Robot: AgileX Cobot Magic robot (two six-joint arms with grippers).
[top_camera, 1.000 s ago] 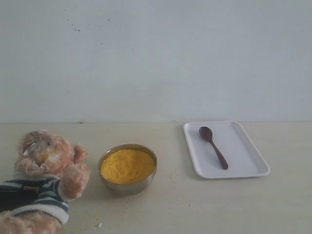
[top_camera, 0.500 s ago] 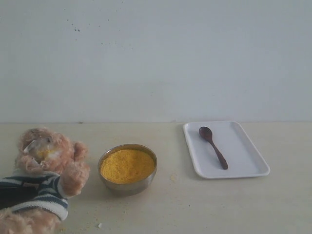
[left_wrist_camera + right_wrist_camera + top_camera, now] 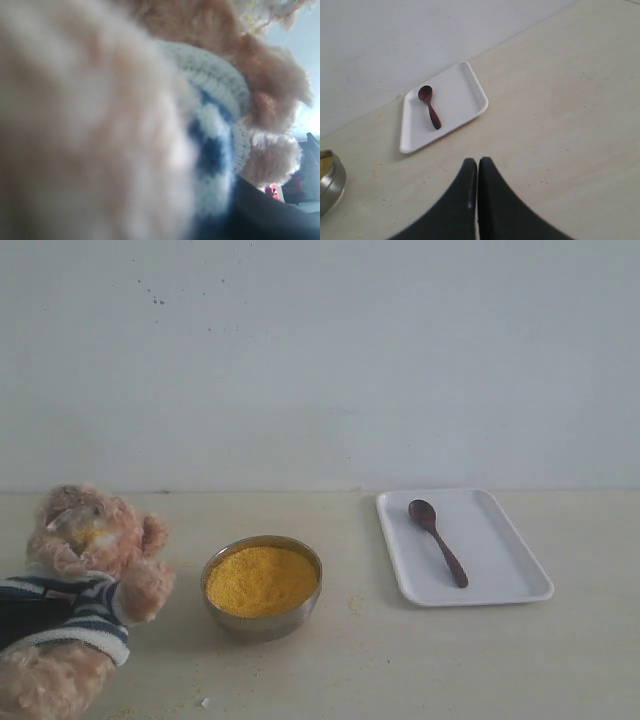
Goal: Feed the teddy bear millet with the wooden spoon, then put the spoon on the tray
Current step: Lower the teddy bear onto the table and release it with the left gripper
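Observation:
The teddy bear (image 3: 85, 540) leans at the far left of the table, yellow grains on its snout. My left gripper (image 3: 28, 624) shows as a dark shape across its striped shirt and grips its body. In the left wrist view blurred fur and the shirt (image 3: 215, 145) fill the picture, with one dark finger (image 3: 272, 215) against the cloth. The millet (image 3: 261, 579) fills the steel bowl (image 3: 262, 626) beside the bear. The wooden spoon (image 3: 437, 541) lies on the tray (image 3: 515, 565), also spoon (image 3: 429, 106) on tray (image 3: 465, 95). My right gripper (image 3: 478, 161) is shut and empty, above bare table short of the tray.
Spilled grains dot the table around the bowl and in front of the bear (image 3: 205, 702). The bowl's rim (image 3: 331, 181) shows at the edge of the right wrist view. A pale wall (image 3: 320, 360) stands behind the table.
The teddy bear has been raised and shifted left, its head now higher and farther from the bowl. Spoon, tray and bowl have not moved.

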